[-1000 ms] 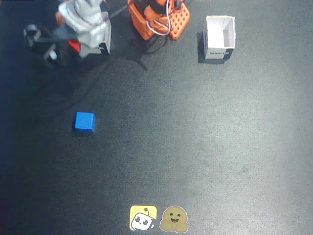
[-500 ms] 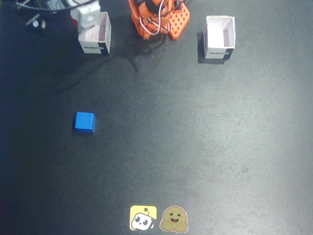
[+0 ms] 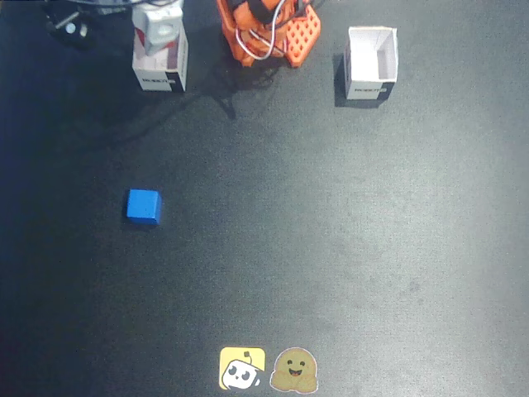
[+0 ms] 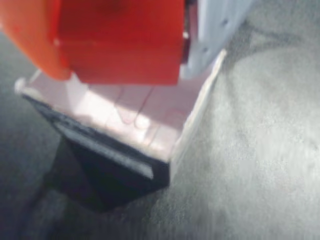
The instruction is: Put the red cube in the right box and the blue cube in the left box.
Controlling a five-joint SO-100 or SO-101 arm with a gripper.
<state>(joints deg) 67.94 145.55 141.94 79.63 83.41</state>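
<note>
Dark, matte surface [image 3: 331, 248] throughout, evenly lit, faintly speckled; no room visible beyond it. Orange arm base [image 3: 269, 33] at the top centre of the fixed view, two stickers [image 3: 269, 370] at the bottom edge.

Change noted over the last second: arm shifted from a blurred sweep left of the box to a position directly above the left-hand box [image 3: 159, 73] in the fixed view. Pincer [image 4: 120, 55] clamped on the red cube [image 4: 120, 42], per the wrist view — cube hanging just over the box opening, pale interior visible beneath, not yet released. Judged: red cube about to be dropped, first placement near done.

Right-hand box [image 3: 371, 64] in the fixed view open, apparently empty. Blue cube [image 3: 143, 206] unmoved, resting on the surface well apart from both boxes — second half of the task untouched.

Risk: cube edge catching the box rim on release.
</note>
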